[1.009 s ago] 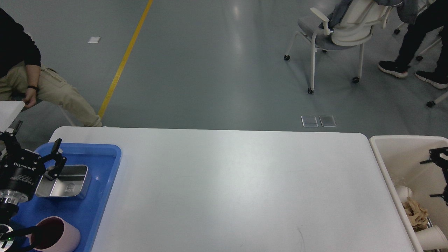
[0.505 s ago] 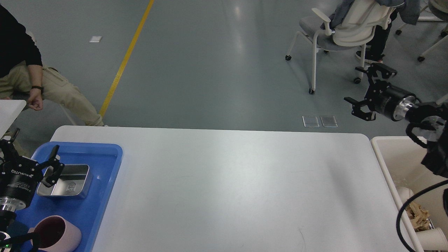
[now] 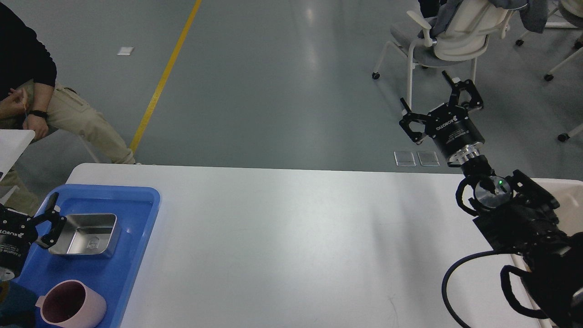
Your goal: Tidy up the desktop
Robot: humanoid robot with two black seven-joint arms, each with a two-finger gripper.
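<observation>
Table (image 3: 291, 237) white, wide, rounded at the corners, filling the lower middle of the head view; middle stretch bare of items.

Blue tray (image 3: 136, 246) resting on the table's left end, near the far-left corner. Inside it, toward the far side, a shallow metal box (image 3: 86, 233), open top up. Nearer in the same tray, a pink cup (image 3: 68, 306) with a dark red inside, lying close to the tray's near edge, well apart from the box.

Left gripper (image 3: 45, 223) at the left edge of the view, over the tray's left part. Fingers (image 3: 55, 227) spread apart, holding nothing; contact with the box not clear from this angle.

Right gripper (image 3: 439, 102) raised beyond the table's far right edge, seen against the grey floor, pointing away and up. Fingers (image 3: 469, 91) spread wide, nothing between them. Black arm running back from it down to the lower right corner, crossing the table's right end, a green light showing on the wrist.

Beige bin (image 3: 565, 187) just past the table's right end, mostly hidden behind the arm.

Beyond the table: grey floor with a yellow line (image 3: 159, 84), a white office chair (image 3: 448, 38) at upper right, a seated person (image 3: 41, 95) in khaki trousers at upper left.
</observation>
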